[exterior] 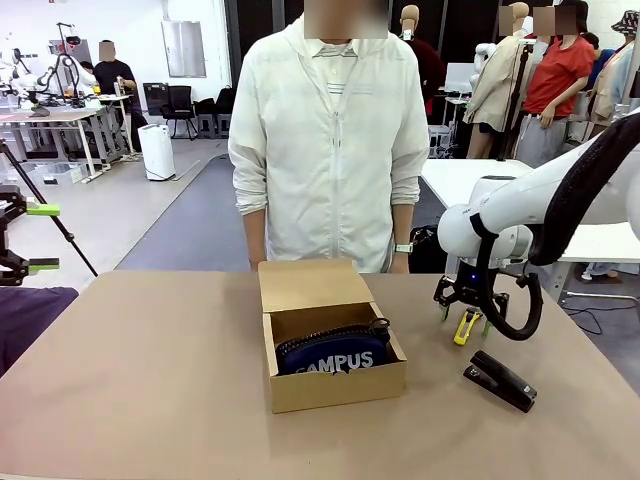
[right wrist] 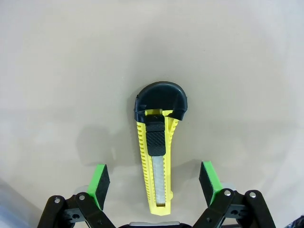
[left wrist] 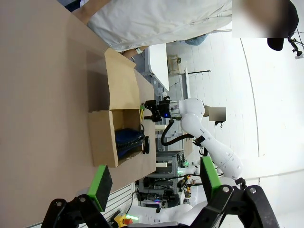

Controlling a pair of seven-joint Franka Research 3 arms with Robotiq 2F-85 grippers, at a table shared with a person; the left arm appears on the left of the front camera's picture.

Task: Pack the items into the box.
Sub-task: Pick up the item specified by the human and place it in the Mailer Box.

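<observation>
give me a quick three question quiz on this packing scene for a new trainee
1. True or false: the navy CAMPUS pouch already lies inside the open cardboard box.
2. Which thing does the right gripper hang directly over? A) the CAMPUS pouch B) the yellow utility knife C) the cardboard box
3. Fill the gap: the right gripper's jaws stand ____, one green pad on each side of the knife, touching nothing.

Key: 1 true; 2 B; 3 open.
</observation>
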